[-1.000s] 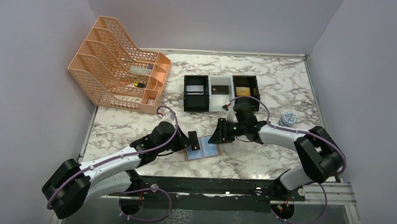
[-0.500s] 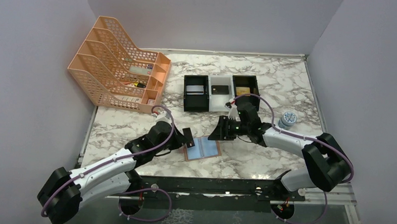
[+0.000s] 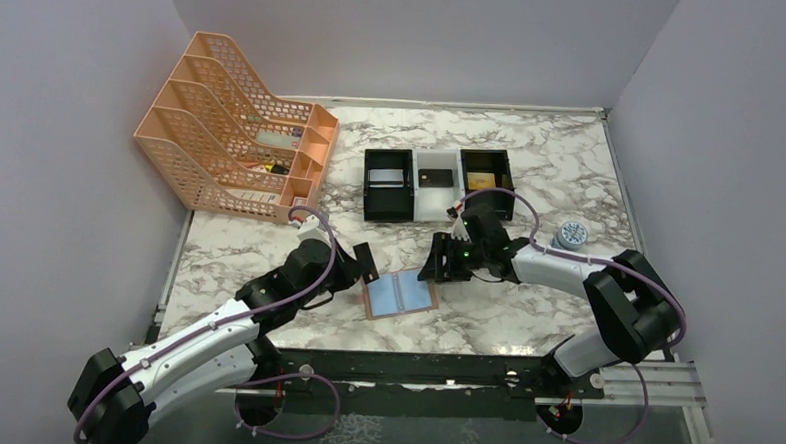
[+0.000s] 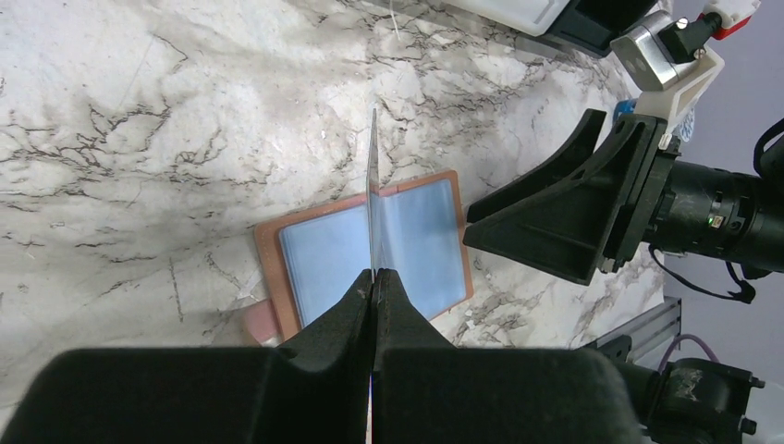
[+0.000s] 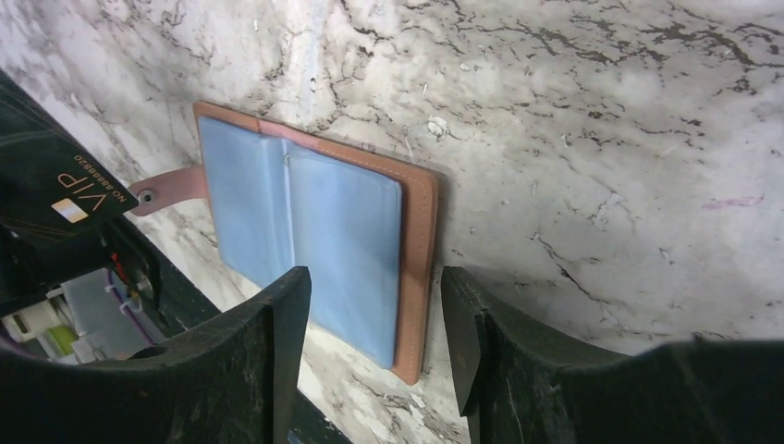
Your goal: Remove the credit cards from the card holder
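The left gripper (image 4: 374,277) is clamped on a dark card (image 4: 373,199). Its wrist view shows the card edge-on, standing up from the fingertips, clear above the wallet (image 4: 325,252). From the right wrist the same card shows its face, dark with "VIP" printed on it, off to the wallet's tab side. The wallet lies open and flat on the marble table (image 3: 510,322) between the two arms, pale blue lining up with a tan rim around it. Its tab (image 5: 168,189) sticks out toward the left arm. Whether any card sits in its pockets cannot be told. The right gripper (image 5: 374,277) hovers at the wallet's opposite edge with its fingers apart, holding nothing; whether it touches the leather cannot be told. Beyond the wallet three trays stand in a row. The left tray (image 3: 386,212), black, holds a silver-grey card (image 3: 389,176). The white tray (image 3: 435,210) holds a second dark card (image 3: 433,180). The right tray (image 3: 506,172), black, holds a gold card (image 3: 481,181). An orange rack (image 3: 238,135) stands at the far left, and a small blue round object (image 3: 571,234) sits near the right arm.
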### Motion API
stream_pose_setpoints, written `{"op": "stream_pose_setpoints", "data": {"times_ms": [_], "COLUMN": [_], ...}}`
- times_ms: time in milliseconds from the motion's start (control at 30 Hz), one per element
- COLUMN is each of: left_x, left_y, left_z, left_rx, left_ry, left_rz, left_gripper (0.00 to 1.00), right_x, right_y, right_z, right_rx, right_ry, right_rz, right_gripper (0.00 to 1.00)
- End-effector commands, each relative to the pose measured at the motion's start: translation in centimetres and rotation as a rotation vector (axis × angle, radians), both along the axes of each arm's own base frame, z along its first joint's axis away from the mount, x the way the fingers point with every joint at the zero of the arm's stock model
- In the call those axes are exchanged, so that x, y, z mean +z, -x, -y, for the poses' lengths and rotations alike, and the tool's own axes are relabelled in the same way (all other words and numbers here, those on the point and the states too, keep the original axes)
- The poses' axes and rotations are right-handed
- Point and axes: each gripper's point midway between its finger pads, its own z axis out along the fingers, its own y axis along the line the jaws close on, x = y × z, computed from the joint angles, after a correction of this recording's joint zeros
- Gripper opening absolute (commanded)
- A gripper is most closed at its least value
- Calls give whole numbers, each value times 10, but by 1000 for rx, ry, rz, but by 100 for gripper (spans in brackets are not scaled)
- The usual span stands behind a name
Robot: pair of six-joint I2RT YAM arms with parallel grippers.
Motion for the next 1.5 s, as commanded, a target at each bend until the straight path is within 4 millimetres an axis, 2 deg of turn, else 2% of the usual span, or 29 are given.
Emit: {"op": "stream_pose_setpoints", "data": {"times_ms": [0, 267, 400, 533, 667, 767, 900, 1067, 1233, 1367, 1467], "left_x": [6, 5, 5, 3, 3, 3, 6, 11, 20, 36, 56], "left_y": [-8, -8, -8, -7, -5, -4, -5, -6, -14, -18, -13], "left_z": [-5, 0, 3, 9, 18, 22, 25, 32, 38, 39, 44], "left_rx": [33, 10, -2, -32, -72, -85, -102, -148, -222, -315, -425], "left_ry": [-17, -17, -18, -14, -5, 9, 15, 1, -10, 137, 257], "left_rz": [28, 27, 29, 16, 3, 0, 13, 27, 57, 84, 144], "left_gripper": [0, 0, 0, 0, 0, 0, 0, 0, 0, 0, 0], "right_x": [-8, -19, -18, -10, 13, 27, 34, 54, 83, 106, 123], "right_y": [-5, 22, 31, 36, 42, 34, 11, -19, -41, -43, -31], "right_z": [3, -3, -4, -8, -19, -18, -1, 22, 38, 36, 24], "right_rx": [6, 34, 41, 65, 134, 103, -27, -139, -210, -171, -43], "right_ry": [47, -48, -89, -130, -229, -229, -113, 3, -19, -130, -263], "right_rz": [4, -96, -118, -123, -114, -57, 40, 200, 336, 412, 417], "right_gripper": [55, 55, 54, 54, 54, 54, 55, 57, 61, 66, 67]}}
